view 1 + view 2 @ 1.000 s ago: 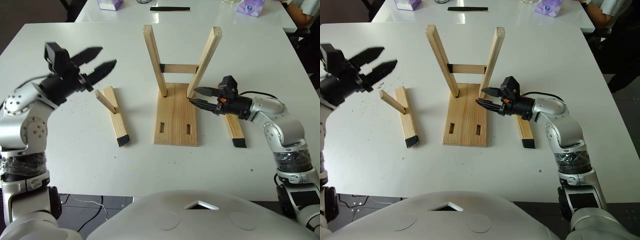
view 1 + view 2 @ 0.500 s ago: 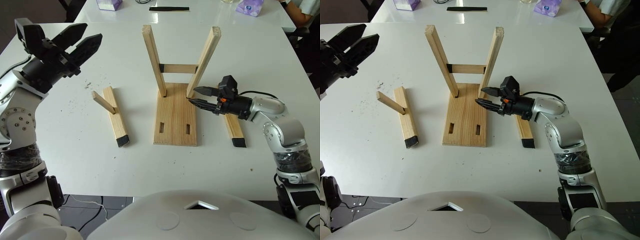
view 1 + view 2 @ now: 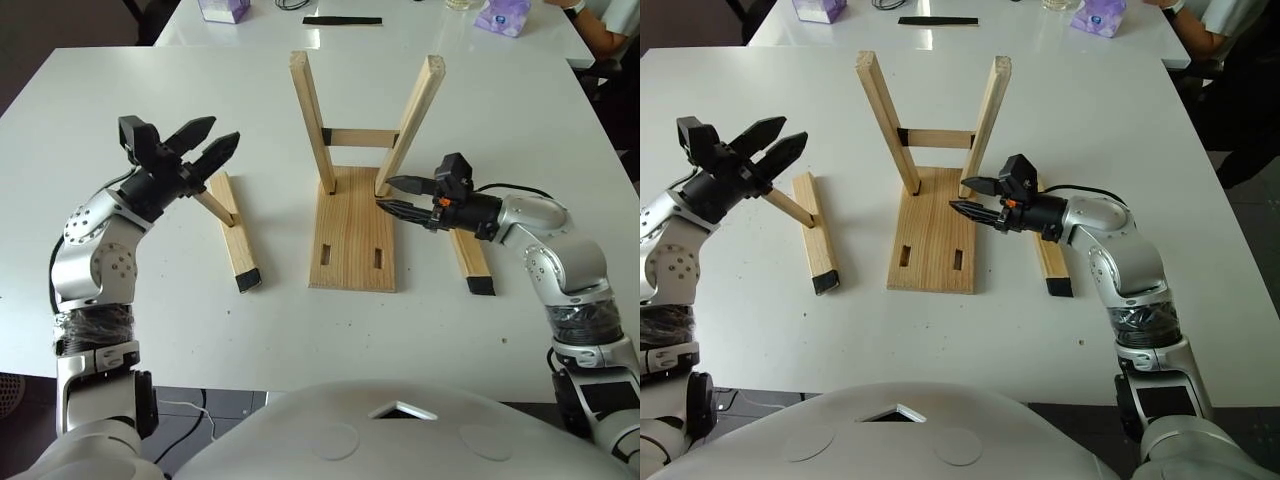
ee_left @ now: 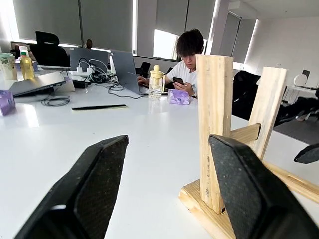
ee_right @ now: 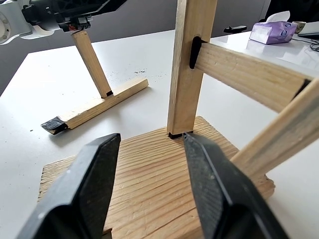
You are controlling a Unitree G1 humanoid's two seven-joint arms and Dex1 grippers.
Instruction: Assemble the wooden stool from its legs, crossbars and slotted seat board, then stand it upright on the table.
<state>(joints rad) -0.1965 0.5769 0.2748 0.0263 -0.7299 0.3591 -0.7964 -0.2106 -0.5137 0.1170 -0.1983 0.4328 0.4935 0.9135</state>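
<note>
The slotted seat board (image 3: 352, 240) lies flat mid-table. Two legs (image 3: 308, 120) stand in its far slots, joined by a crossbar (image 3: 358, 137); the two near slots (image 3: 325, 255) are empty. A loose leg with a slanted crossbar stub (image 3: 233, 235) lies left of the board. Another loose leg (image 3: 468, 262) lies to the right, under my right arm. My left gripper (image 3: 225, 128) is open, just above the stub's raised end, holding nothing. My right gripper (image 3: 383, 193) is open at the foot of the right upright leg (image 5: 187, 64), over the board (image 5: 149, 199).
A black strip (image 3: 342, 20) and purple tissue packs (image 3: 500, 15) lie on a second table beyond the far edge. Bare white tabletop (image 3: 150, 300) stretches in front of the board and down both sides.
My left arm swung up and to the left, then came back down to the stub of the left loose leg, fingers open throughout. The right arm and the wooden parts stayed put.
</note>
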